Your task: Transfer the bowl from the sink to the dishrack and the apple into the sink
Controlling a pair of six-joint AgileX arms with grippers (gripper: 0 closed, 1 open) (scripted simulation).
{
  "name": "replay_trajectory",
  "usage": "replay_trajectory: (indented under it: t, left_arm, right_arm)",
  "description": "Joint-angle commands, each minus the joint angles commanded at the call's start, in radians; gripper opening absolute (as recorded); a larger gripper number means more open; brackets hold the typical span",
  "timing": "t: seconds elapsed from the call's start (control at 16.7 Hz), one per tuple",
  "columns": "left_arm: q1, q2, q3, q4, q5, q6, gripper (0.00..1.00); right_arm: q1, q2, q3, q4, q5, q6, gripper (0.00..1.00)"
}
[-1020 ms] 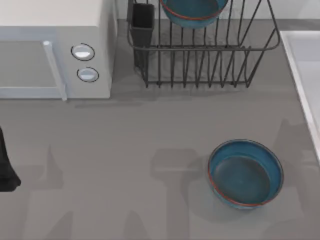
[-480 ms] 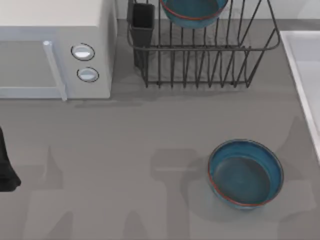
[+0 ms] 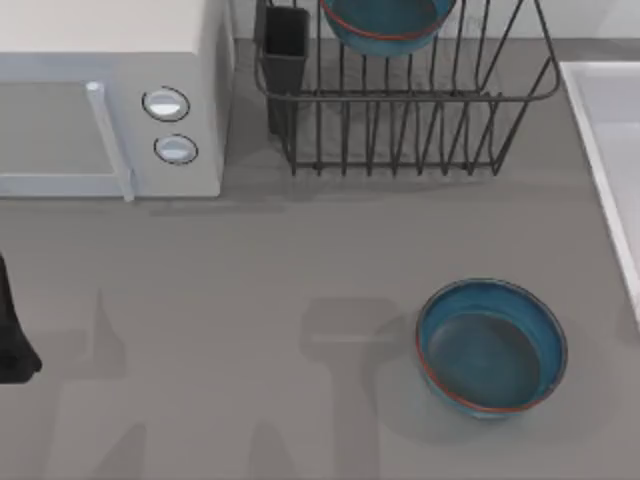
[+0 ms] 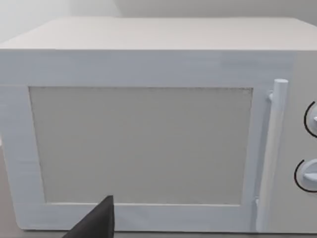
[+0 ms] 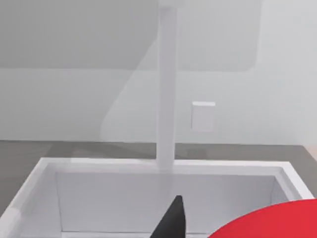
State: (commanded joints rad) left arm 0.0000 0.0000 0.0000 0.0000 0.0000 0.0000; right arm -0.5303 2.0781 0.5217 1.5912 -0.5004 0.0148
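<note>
Overhead, the left arm (image 3: pixel 12 330) shows as a dark shape at the left edge of the counter (image 3: pixel 250 300), parked low and well apart from the dishware. From its wrist, the left pincer (image 4: pixel 96 223) points level at the white microwave (image 4: pixel 148 144), whose closed door and upright handle stand straight ahead of it; whether this pincer is spread or pressed together cannot be told. The right pincer (image 5: pixel 171 220) is aimed at the sink (image 5: pixel 44 173), with the pale basin just ahead of and below its dark tip and a tall white faucet (image 5: pixel 167 84) rising at the basin's far rim. The apple (image 5: pixel 272 223) sits just beside that tip, but whether the pincer pinches it cannot be told. One bowl (image 3: pixel 385 25) rests inside the dishrack (image 3: pixel 400 120), with the black cutlery cup (image 3: pixel 285 45) at the rack's corner nearest the microwave. A second bowl (image 3: pixel 491 346) stands upright on the counter, near the sink's rim.
</note>
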Motion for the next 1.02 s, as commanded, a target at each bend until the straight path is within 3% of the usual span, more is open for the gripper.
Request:
replay_trajectory:
  t: [0.24,0.54,1.02]
  left_arm:
    - [0.000,0.000,0.000,0.000,0.000,0.000,1.00]
    - [0.000,0.000,0.000,0.000,0.000,0.000,1.00]
    - [0.000,0.000,0.000,0.000,0.000,0.000,1.00]
  right_arm:
    - [0.002,0.130,-0.030,0.135,0.007,0.000,0.00]
    - [0.002,0.138,-0.032,0.143,0.008,0.000,0.00]
    - [0.002,0.138,-0.032,0.143,0.008,0.000,0.60]
